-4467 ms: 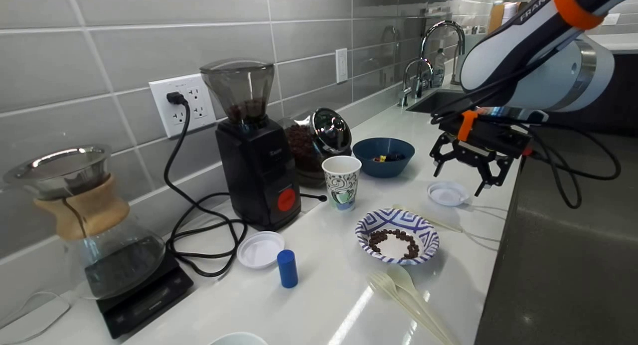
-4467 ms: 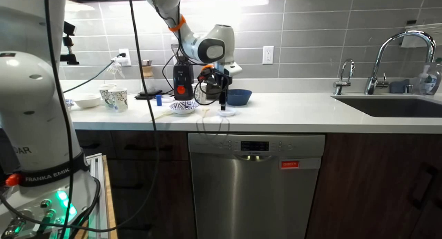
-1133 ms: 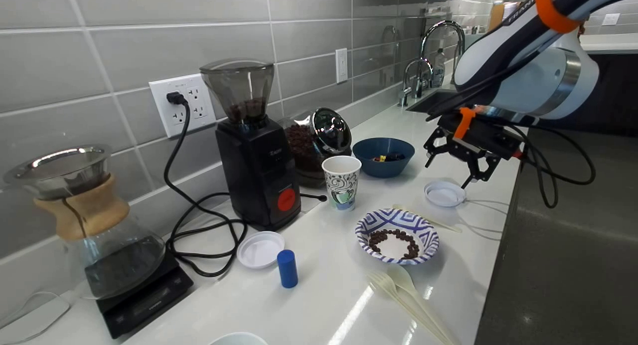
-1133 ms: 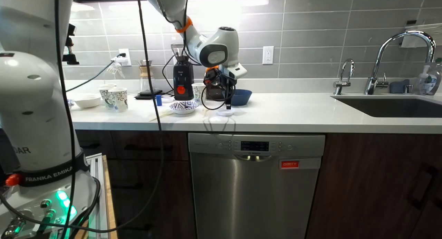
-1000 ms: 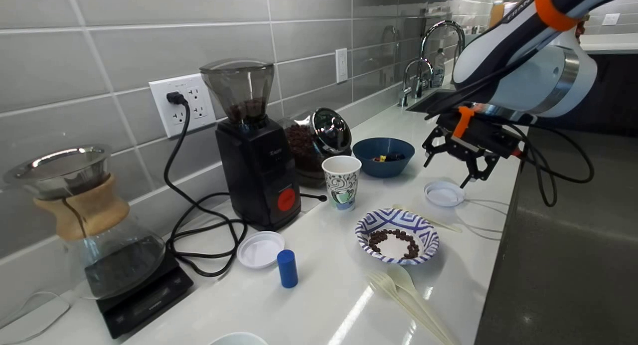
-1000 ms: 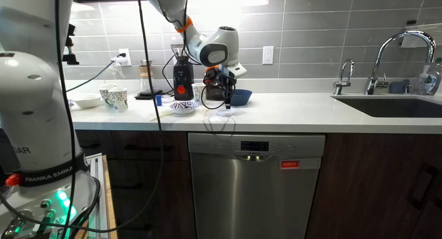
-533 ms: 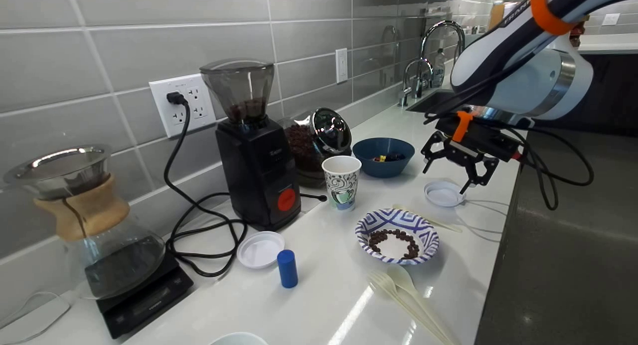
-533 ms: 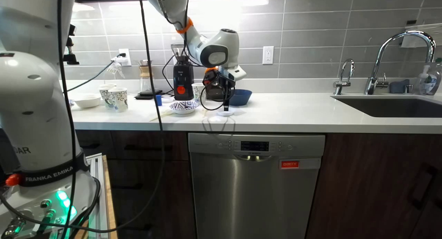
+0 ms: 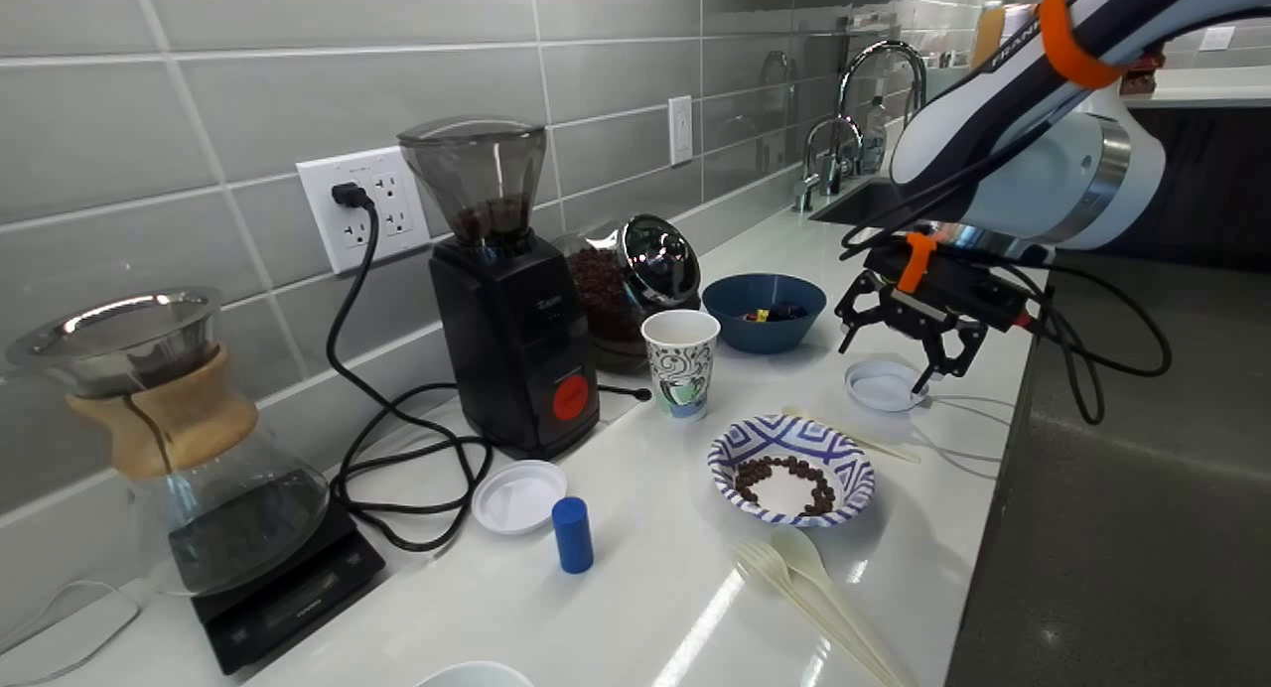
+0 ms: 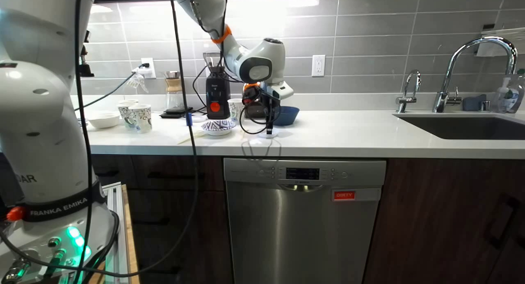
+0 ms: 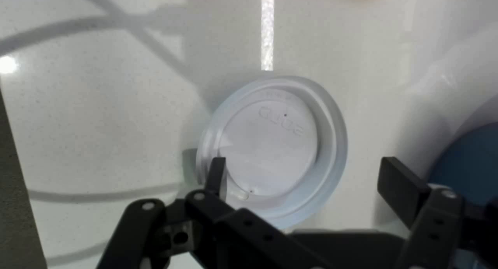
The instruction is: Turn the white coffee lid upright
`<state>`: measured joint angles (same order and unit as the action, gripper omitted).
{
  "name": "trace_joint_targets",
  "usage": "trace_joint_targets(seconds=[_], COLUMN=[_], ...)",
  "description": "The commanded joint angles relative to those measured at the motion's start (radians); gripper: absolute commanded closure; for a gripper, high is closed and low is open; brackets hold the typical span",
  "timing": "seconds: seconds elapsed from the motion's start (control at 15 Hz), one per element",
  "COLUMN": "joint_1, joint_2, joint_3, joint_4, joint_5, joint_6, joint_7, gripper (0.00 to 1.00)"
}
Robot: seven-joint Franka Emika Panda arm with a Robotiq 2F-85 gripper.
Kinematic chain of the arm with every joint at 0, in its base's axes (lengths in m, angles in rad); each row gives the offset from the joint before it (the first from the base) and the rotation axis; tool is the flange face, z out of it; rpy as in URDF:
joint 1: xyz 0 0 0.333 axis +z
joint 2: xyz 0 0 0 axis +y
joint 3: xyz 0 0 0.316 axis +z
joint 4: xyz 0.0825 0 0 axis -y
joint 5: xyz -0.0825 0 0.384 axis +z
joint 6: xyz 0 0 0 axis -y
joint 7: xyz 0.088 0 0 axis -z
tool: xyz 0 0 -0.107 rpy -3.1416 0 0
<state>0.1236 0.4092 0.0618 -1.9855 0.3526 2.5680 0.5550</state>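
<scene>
In the wrist view a finger (image 11: 215,179) of the gripper (image 11: 305,177), its jaws wide apart, hides part of the white coffee lid (image 11: 272,144) (contact unclear), and the blue bowl (image 11: 472,160) is cut off. The lid lies on the glossy counter (image 9: 640,558) that runs along a grey tiled wall (image 9: 348,101)

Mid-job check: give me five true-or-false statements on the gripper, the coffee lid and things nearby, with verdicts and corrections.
1. The gripper is open. True.
2. The white coffee lid is lifted off the counter. False: the lid rests on the counter.
3. The patterned bowl near the lid holds small brown pieces. True.
4. The blue cylinder stands inside that bowl. False: it stands upright on the counter.
5. A fork and a spoon lie on the counter. True.
</scene>
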Motion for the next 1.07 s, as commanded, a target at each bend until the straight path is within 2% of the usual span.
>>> trace_joint_targets(seconds=[0.0, 0.6, 1.0], joint_1=[-0.002, 0.006, 0.005], joint_2=[0.016, 0.013, 0.014], joint_3=[0.0, -0.026, -0.037], joint_4=[0.026, 0.02, 0.018], joint_5=[0.006, -0.025, -0.028], joint_6=[-0.023, -0.108, -0.125], joint_7=[-0.013, 0.015, 0.017], gripper=[0.0, 0.0, 0.0])
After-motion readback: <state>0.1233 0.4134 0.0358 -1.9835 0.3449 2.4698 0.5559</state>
